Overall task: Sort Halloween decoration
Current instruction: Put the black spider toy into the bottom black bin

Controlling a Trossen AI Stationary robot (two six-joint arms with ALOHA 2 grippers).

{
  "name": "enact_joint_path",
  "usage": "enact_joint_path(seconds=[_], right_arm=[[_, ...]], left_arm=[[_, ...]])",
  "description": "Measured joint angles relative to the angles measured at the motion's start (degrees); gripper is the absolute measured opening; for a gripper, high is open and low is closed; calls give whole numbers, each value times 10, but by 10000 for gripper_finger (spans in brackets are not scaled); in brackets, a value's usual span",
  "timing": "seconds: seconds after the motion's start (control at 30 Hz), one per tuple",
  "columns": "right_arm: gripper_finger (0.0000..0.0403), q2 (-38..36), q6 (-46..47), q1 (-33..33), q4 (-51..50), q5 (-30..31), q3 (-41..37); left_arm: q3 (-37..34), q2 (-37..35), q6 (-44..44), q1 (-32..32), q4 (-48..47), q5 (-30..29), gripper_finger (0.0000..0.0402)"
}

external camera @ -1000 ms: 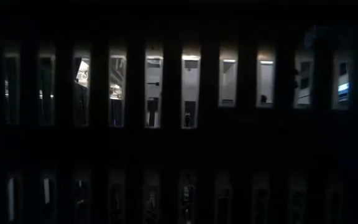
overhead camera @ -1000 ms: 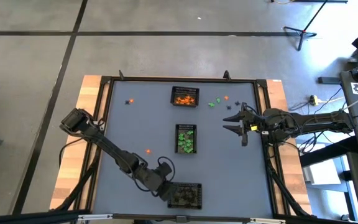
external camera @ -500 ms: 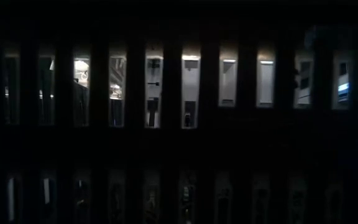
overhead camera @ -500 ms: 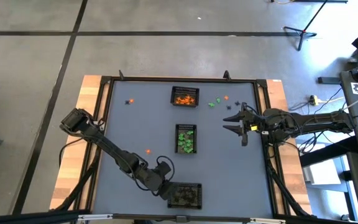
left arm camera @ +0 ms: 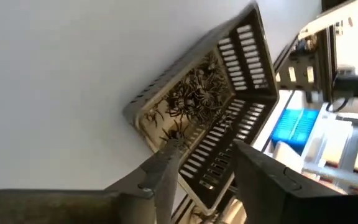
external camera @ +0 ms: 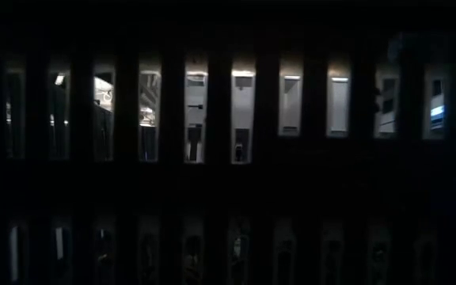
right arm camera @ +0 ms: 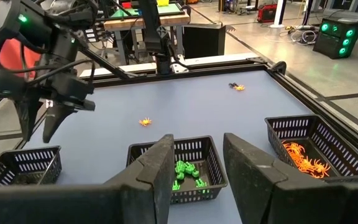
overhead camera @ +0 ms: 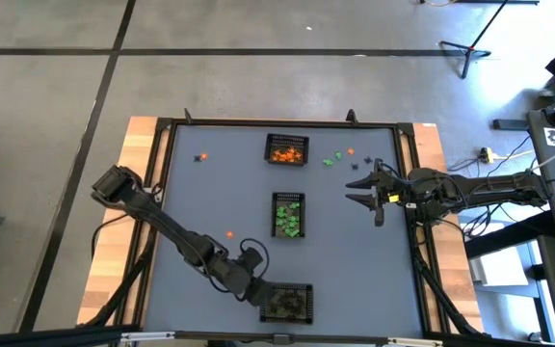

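Note:
Halloween decoration lies sorted in three black mesh baskets down the table's middle: orange trinkets [overhead camera: 287, 151] far, green ones [overhead camera: 289, 216] in the centre, black ones [left arm camera: 194, 96] in the near basket [overhead camera: 288, 302]. Loose trinkets remain: an orange one [overhead camera: 229, 233], an orange and black pair [overhead camera: 200, 157], and green and orange ones [overhead camera: 333, 159] at the far right. My left gripper [left arm camera: 207, 149] is open, slanting down over the near basket's left end, nothing between its fingers. My right gripper [overhead camera: 369, 195] hangs open above the table's right side.
A black frame [overhead camera: 277, 123] rims the grey table. The low view looks through a dark slotted basket wall [external camera: 212, 119] and shows little else. Bare table lies left of the baskets and between the green and near baskets. Stands and cables fill the floor at the right.
My left gripper has stayed at the near basket's left end while its wrist has turned a little. The baskets and loose trinkets lie where they were.

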Motion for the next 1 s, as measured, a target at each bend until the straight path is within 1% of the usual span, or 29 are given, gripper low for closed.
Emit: enact_joint_path(seconds=[0.2,0.33,0.53,0.67,0.73,0.83,1.0], right_arm=[[137,0,0,0,0,0,0],[137,0,0,0,0,0,0],[137,0,0,0,0,0,0],[137,0,0,0,0,0,0],[137,0,0,0,0,0,0],[137,0,0,0,0,0,0],[137,0,0,0,0,0,0]], left_arm=[[0,-54,-80,14,-124,-3,161],[0,-84,-82,25,-200,-17,167],[0,-88,-133,43,-327,-31,167],[-7,-86,-195,58,-400,-36,167],[-6,-86,-213,66,-415,-45,168],[-6,-86,-216,83,-438,-45,177],[-6,-86,-216,108,-453,-45,217]])
